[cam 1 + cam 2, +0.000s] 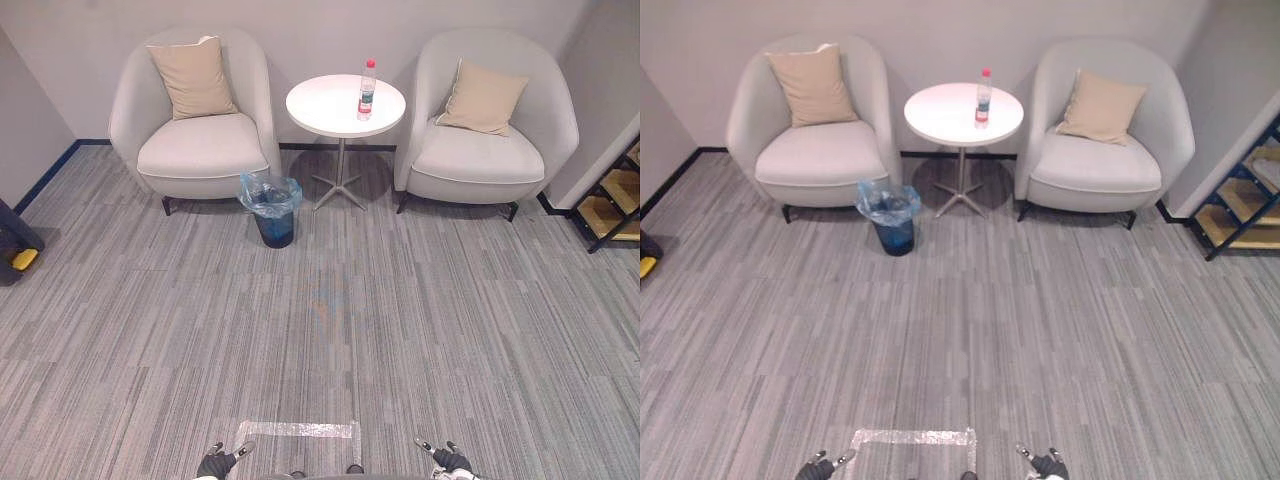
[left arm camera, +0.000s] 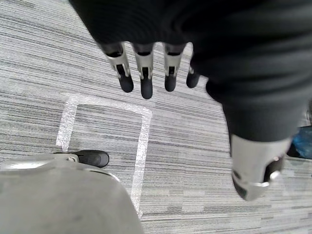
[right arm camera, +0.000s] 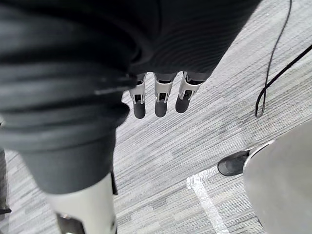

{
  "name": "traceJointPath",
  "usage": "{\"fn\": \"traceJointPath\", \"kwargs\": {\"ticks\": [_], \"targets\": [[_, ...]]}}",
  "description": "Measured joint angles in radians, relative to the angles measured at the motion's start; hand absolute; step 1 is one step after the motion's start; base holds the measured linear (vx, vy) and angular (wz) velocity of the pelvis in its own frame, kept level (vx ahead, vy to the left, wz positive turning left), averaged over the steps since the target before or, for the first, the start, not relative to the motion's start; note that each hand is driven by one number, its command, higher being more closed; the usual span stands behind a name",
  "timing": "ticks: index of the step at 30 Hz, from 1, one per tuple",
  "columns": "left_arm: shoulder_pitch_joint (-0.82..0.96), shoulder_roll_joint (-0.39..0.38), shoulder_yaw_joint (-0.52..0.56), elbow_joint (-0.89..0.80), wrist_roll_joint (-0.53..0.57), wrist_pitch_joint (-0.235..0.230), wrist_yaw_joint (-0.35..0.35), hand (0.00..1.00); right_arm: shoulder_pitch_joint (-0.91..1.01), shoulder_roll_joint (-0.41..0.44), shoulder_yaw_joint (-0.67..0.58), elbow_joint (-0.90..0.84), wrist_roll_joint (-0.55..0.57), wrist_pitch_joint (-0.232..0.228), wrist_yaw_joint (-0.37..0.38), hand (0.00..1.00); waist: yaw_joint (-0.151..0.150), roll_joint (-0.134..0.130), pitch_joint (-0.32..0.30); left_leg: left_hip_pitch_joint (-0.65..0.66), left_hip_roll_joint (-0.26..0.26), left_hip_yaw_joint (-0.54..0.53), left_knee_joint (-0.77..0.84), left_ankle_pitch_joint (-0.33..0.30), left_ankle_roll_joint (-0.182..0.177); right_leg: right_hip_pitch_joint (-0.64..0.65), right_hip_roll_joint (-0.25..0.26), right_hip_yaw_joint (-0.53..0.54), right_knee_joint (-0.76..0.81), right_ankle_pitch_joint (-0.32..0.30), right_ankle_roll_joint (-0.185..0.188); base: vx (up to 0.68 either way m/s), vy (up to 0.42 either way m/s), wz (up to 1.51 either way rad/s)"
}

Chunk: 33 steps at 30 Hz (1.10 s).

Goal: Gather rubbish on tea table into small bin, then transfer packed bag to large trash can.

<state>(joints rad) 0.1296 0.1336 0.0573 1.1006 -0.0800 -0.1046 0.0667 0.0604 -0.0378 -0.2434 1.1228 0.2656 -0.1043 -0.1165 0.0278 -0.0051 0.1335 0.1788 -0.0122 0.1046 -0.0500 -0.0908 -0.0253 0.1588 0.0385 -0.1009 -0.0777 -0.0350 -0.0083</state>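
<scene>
Looks like the very start of the gathering step: nothing picked up yet. Facing a round white counter (image 1: 322,108) from well back across the carpet (image 1: 400,330). Upright on the counter's right part, a clear bottle (image 1: 367,88) with a red cap, the sole rubbish to be seen there. Just in front of the counter and to its left, on the carpet, a small bin (image 1: 274,225) lined with a blue bag (image 1: 268,188), mouth open. Flanking the counter, one armchair (image 1: 200,150) and another (image 1: 480,160). Far from the counter, at the near edge, left hand (image 1: 218,462) and right hand (image 1: 448,460), both released, fingers straight and slack, holding nothing. Next, most likely: walk up within reach of the counter, close the right hand round the bottle's body, then carry it left and down into the bin. Far left of the counter, a dark thing (image 1: 15,245) with a yellow patch; cannot tell whether that is the large can.
</scene>
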Motion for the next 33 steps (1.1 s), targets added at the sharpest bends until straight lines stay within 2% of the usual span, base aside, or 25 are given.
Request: {"fn": "traceJointPath", "kwargs": {"ticks": [12, 33], "targets": [[-0.001, 0.003, -0.017, 0.007, 0.01, -0.017, 0.014, 0.0, 0.001, -0.001, 0.043, -0.007, -0.029, -0.001, -0.002, 0.0, 0.006, -0.002, 0.0, 0.009, 0.001, 0.005, 0.0, 0.0, 0.0, 0.002, 0.0, 0.003, 0.0, 0.0, 0.0, -0.04, -0.015, -0.01], [-0.001, 0.012, -0.023, 0.021, 0.011, -0.015, 0.013, 0.0, 0.001, -0.002, 0.07, -0.01, -0.029, 0.0, 0.011, 0.0, 0.006, -0.01, 0.001, 0.013, 0.013, 0.047, -0.002, -0.005, 0.002, -0.003, 0.015, 0.041, -0.018, 0.01, -0.008, -0.03, -0.023, -0.05]]}}
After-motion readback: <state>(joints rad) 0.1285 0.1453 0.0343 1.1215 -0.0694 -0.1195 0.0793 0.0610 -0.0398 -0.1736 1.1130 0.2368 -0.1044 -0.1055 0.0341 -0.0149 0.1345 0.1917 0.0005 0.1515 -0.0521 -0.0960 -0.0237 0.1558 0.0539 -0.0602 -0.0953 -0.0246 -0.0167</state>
